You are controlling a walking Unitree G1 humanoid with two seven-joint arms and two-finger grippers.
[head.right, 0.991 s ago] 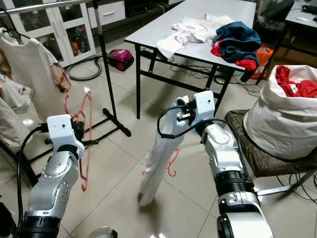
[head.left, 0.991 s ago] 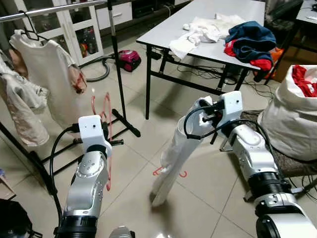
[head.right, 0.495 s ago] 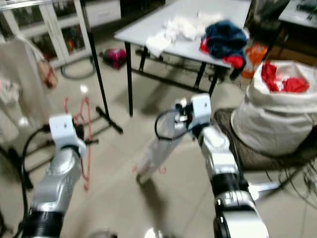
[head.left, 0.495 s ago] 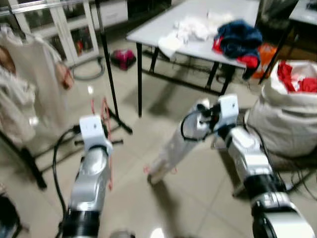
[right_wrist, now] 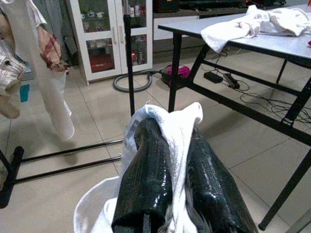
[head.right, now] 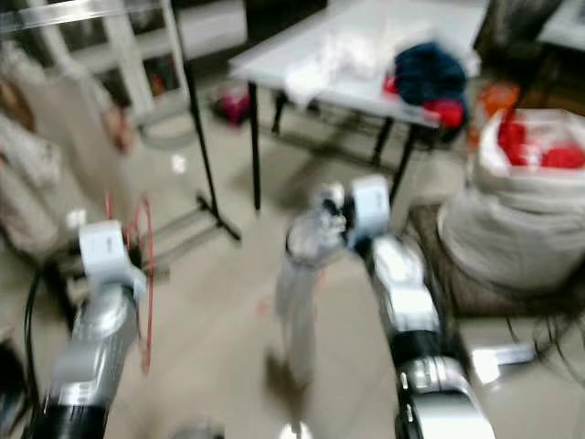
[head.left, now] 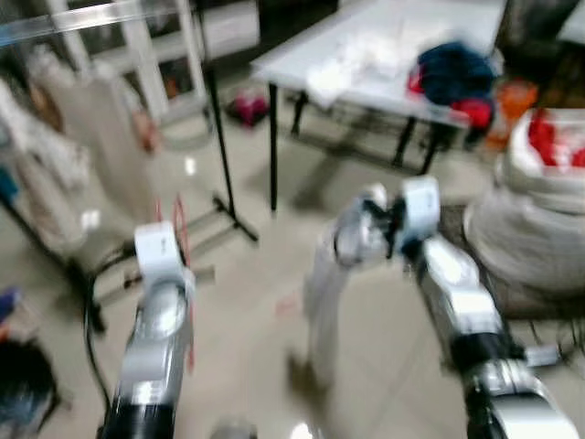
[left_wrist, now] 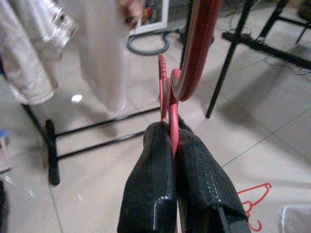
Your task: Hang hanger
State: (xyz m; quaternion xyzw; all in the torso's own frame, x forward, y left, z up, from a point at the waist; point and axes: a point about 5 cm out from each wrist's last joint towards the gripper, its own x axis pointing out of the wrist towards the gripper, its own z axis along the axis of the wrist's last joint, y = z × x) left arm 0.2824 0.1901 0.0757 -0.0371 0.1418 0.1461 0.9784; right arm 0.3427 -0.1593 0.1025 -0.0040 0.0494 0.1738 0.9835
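Note:
The head views are blurred. My left gripper (left_wrist: pixel 171 132) is shut on a thin red hanger (left_wrist: pixel 194 58), held upright in front of the clothes rack (head.left: pixel 219 137). On the rack's rail hang pale garments (head.left: pixel 101 128). My right gripper (right_wrist: pixel 170 131) is shut on a white garment (head.left: pixel 324 283), which hangs down from it towards the floor in the middle of the room. The cloth is bunched between the black fingers (right_wrist: pixel 146 150). Another red hanger (left_wrist: pixel 252 206) lies on the tiles.
A grey folding table (head.left: pixel 283 62) with heaped white, blue and red clothes stands behind. A white sack (head.left: pixel 539 210) with red cloth sits on a chair at my right. A pink vacuum cleaner (head.left: pixel 249 108) lies by the cabinets. The rack's black feet (left_wrist: pixel 87 145) cross the floor.
The whole picture has shifted and blurred, so the camera is moving. The white garment now hangs straighter below my right gripper. Both grippers keep their hold.

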